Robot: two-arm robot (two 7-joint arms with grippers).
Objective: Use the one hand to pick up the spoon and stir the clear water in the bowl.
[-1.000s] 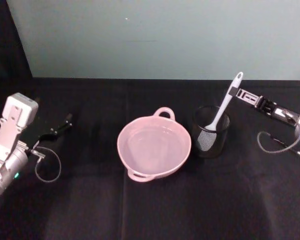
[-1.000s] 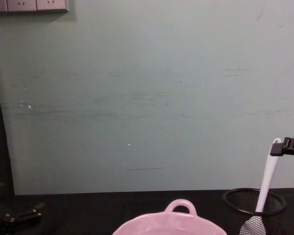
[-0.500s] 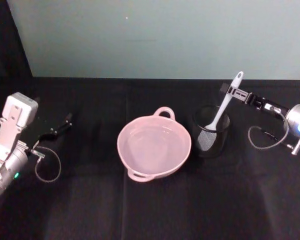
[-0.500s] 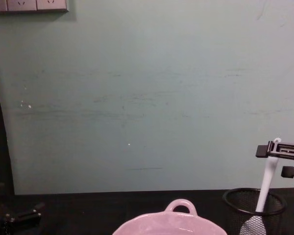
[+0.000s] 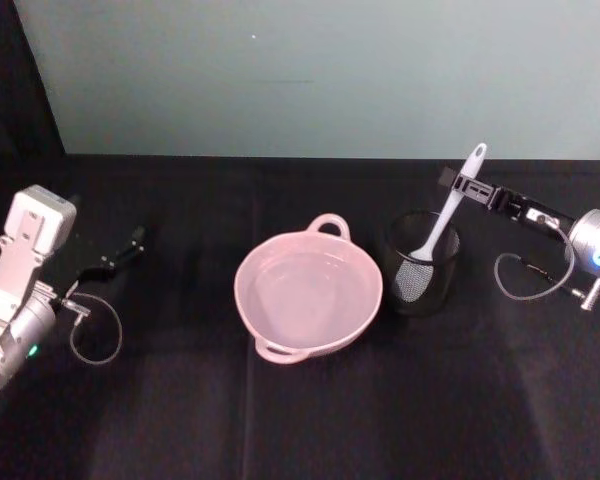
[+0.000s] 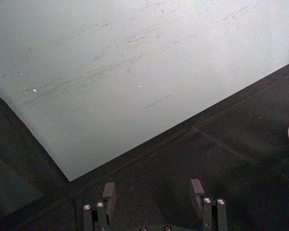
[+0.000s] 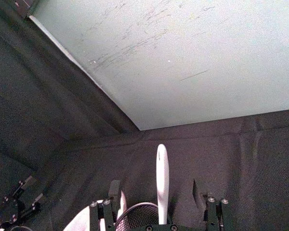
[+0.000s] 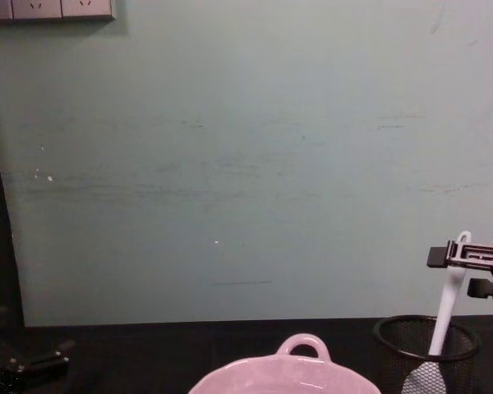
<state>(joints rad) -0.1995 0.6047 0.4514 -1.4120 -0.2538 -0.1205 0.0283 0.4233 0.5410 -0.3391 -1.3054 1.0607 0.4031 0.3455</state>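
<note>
Head view: the spoon (image 5: 442, 225) leans in the mesh cup (image 5: 421, 278), just right of the bowl (image 5: 308, 292). The right hand (image 5: 467, 183) straddles its upper handle, fingers (image 7: 114, 188) spread, gaps on both sides. The left gripper (image 5: 130, 245) sits far left, spread too.

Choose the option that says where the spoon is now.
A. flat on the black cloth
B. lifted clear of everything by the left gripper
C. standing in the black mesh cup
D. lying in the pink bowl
C: the spoon has its scoop end inside the black mesh cup, its handle leaning up between the open fingers of the right gripper; the left gripper sits parked at the far left.
</note>
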